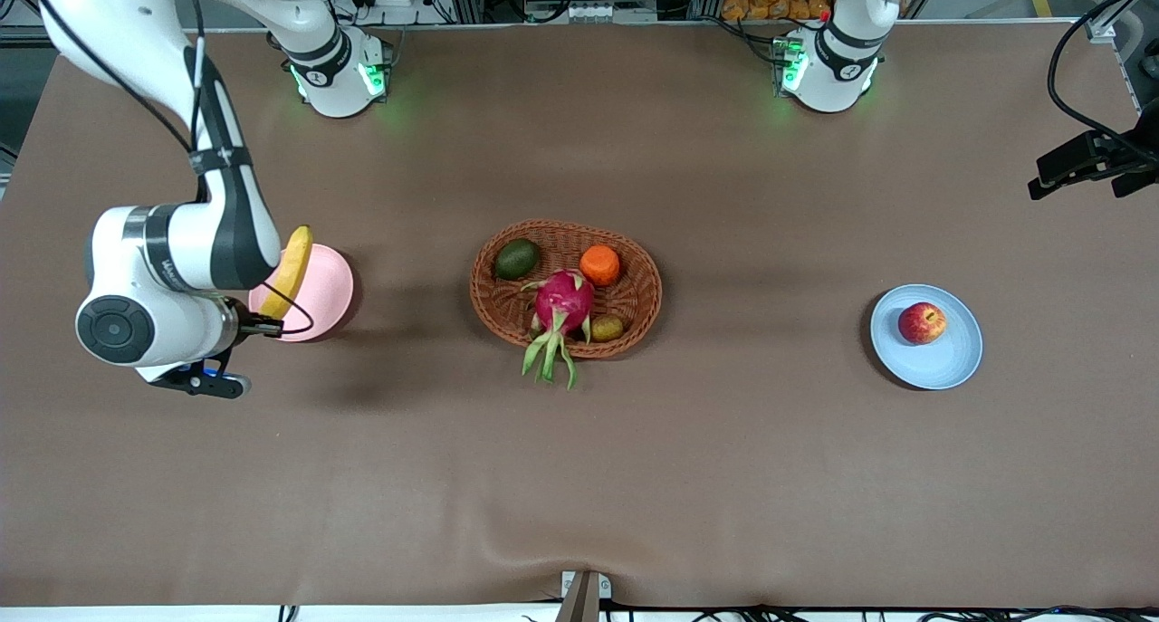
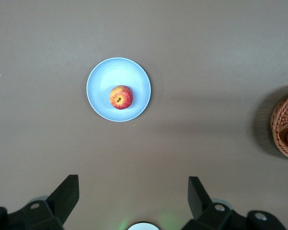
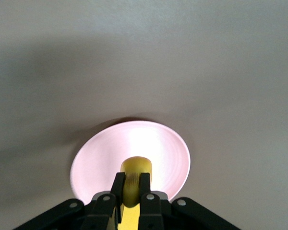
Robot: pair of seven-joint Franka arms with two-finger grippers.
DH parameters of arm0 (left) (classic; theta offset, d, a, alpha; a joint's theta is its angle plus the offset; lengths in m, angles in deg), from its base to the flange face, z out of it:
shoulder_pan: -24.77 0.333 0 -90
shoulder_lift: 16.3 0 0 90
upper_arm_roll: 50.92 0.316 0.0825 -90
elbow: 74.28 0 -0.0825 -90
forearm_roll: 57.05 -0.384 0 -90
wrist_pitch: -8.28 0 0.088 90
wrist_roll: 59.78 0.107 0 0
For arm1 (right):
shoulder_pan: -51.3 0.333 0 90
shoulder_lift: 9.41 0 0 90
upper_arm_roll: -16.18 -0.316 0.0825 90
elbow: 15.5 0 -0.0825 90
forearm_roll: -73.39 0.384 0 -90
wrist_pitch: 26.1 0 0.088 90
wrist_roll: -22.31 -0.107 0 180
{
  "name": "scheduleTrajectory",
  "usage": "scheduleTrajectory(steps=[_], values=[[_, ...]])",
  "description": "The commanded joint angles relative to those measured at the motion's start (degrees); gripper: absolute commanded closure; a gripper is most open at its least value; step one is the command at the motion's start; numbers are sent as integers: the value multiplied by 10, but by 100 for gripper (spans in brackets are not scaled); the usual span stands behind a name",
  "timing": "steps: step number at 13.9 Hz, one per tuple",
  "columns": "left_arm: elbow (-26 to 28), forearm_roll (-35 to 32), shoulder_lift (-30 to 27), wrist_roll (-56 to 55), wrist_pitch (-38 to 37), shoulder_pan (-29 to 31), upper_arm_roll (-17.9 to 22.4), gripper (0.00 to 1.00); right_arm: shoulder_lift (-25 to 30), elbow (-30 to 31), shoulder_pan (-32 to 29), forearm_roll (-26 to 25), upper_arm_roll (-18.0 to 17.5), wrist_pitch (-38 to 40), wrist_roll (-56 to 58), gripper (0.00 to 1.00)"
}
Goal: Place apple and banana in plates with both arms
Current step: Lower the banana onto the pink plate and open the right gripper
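Woven wicker basket [image 1: 634,310] (matt tablecloth [image 1: 579,477])

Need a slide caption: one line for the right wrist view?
Right tool shut on the banana, held above the pink plate on the brown table.

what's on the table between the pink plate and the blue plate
The front view shows a wicker basket between the pink plate and the blue plate, holding a dragon fruit, an orange and an avocado.
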Motion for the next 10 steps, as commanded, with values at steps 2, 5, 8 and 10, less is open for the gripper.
scheduleTrajectory(steps=[2, 5, 8, 10], values=[[-6, -8, 3, 6, -5, -4, 0, 0, 14, 49, -21, -11, -12, -25, 29, 100], [-5, -8, 2, 10, -5, -2, 0, 0, 3, 59, -21, -7, -13, -25, 30, 100], [-5, -8, 2, 10, -5, 0, 0, 0, -5, 59, -22, -5, -13, -28, 29, 19], [-5, -7, 2, 10, -5, -1, 0, 0, -4, 55, -19, 0, -14, -25, 27, 0]])
